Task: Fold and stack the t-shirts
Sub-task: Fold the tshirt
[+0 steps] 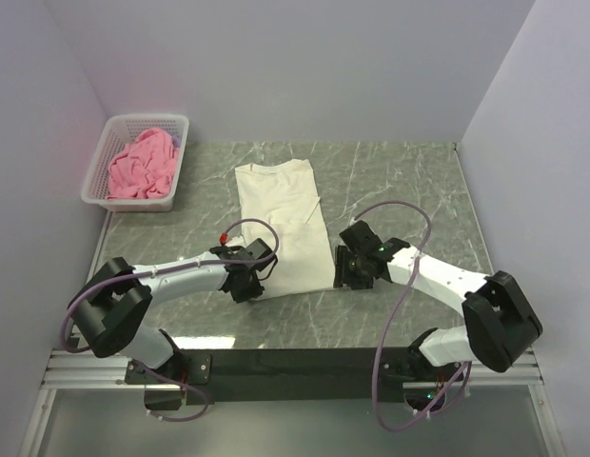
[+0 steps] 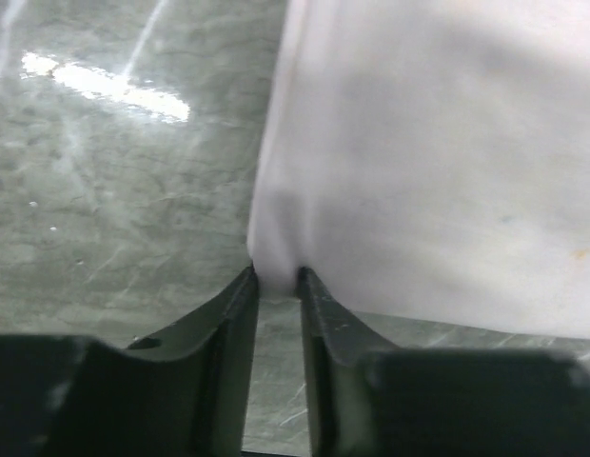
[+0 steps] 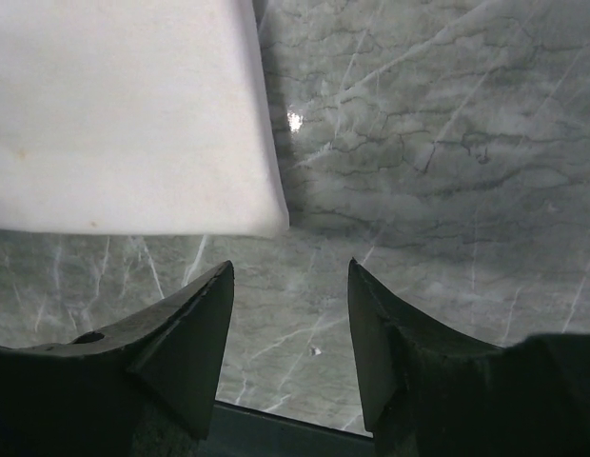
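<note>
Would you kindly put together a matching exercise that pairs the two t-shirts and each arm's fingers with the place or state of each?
Things:
1. cream-white t-shirt
2. pink t-shirt
3. left fingers
4. right fingers

Places or states:
A. open above bare table, holding nothing
B. bunched up in the basket
C. lying flat on the table
D. closed on a near corner of cloth

Pairs: 1-C; 2-B; 3-D; 4-A
</note>
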`<move>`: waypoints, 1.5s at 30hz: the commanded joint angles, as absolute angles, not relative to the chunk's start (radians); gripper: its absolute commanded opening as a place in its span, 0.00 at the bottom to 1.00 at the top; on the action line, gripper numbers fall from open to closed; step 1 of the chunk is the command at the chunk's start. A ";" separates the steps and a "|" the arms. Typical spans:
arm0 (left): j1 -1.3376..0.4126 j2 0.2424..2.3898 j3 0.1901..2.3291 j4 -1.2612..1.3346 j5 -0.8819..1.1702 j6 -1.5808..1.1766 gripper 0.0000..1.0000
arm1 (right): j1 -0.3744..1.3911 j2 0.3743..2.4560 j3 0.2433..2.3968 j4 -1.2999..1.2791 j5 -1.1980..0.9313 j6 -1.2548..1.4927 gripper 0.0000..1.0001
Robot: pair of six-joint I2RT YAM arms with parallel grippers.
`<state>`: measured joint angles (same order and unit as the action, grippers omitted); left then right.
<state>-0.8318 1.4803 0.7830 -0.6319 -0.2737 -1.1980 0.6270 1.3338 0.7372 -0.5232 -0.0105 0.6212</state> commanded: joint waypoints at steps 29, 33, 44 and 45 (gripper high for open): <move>-0.854 1.490 0.736 -0.591 -0.218 -1.198 0.01 | 0.663 1.577 0.871 -0.551 -0.002 0.623 0.44; -0.856 1.477 0.738 -0.597 -0.218 -1.198 0.01 | 0.686 1.649 0.894 -0.595 0.011 0.630 0.42; -0.856 1.442 0.723 -0.607 -0.221 -1.207 0.01 | 0.698 1.732 0.871 -0.607 -0.031 0.638 0.23; -0.856 1.442 0.724 -0.610 -0.221 -1.207 0.01 | 0.698 1.730 0.871 -0.606 -0.032 0.637 0.20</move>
<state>-0.8425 1.4483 0.7490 -0.5659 -0.2565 -1.1988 0.6785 1.6508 0.9272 -0.5591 -0.0349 0.6380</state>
